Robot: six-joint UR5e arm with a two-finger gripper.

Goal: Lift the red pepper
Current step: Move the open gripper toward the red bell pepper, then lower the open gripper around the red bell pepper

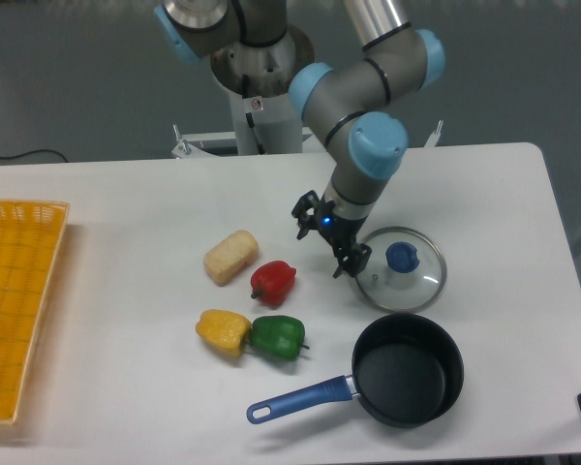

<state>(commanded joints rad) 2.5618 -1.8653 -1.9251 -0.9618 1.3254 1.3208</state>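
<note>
One white table [126, 194] fills most of my view, with the arm [363, 92] reaching down from the upper middle of the frame. At the far left edge I see a yellow basket [19, 291] cut off by the frame. Lower right of centre sits a black saucepan [409, 368] with a blue handle pointing toward the lower left. Just above it lies a glass lid [399, 269] with a blue knob, flat on the table. The gripper [344, 260] hangs at the lid's left rim, right of the vegetables; from this angle I cannot tell whether its fingers are spread or pressed together, and I see nothing between them. Left of centre lies a pale bread-like piece [231, 257]. The red pepper [273, 281] rests on the table just below and right of it, near the gripper but apart from it. Below the red pepper, the green pepper [277, 336] and yellow pepper [223, 331] lie side by side, touching.
</note>
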